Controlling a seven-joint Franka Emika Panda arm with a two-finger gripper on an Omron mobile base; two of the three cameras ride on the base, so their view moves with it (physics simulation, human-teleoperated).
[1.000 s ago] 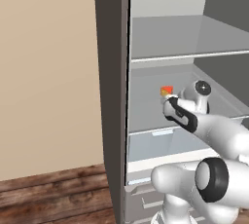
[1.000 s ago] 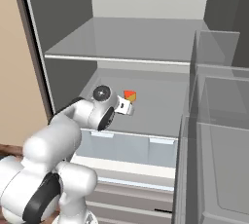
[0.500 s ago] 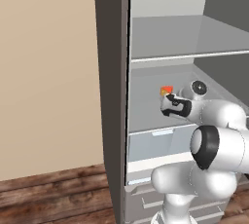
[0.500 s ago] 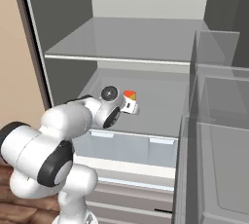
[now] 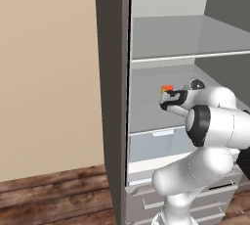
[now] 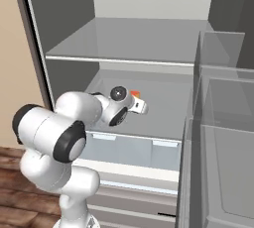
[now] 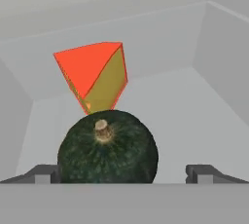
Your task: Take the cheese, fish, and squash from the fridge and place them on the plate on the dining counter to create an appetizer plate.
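Squash (image 7: 108, 147): dark green, round, tan stem stub on top, sitting at the lower centre of the hand view on the pale grey shelf (image 7: 194, 116) of the fridge (image 5: 113, 97). It is lying between the two dark fingertips (image 7: 44, 174), with a wide gap showing on the right-hand side; whether the left tip is touching it, I cannot tell.

Cheese (image 7: 96, 74): wedge with a red face and a yellow-orange face, standing just behind the squash, above it in the hand view and appearing to touch it. In the left base view the cheese (image 5: 166, 88) is showing as a small red-orange spot at centre right of the frame, just above the hand; in the right base view the cheese (image 6: 135, 93) is peeking out at centre frame, beside the wrist.

Gripper (image 7: 124, 173): fingers standing spread wide, pinching nothing. In the left base view the gripper (image 5: 163, 102) is reaching into the middle compartment, centre right of the frame.

Fridge: door open, grey wall running down the centre of the left base view; an upper shelf (image 6: 129, 38) is lying across the top of the right base view, and a translucent drawer (image 6: 131, 147) is sitting below the arm's compartment, lower centre.
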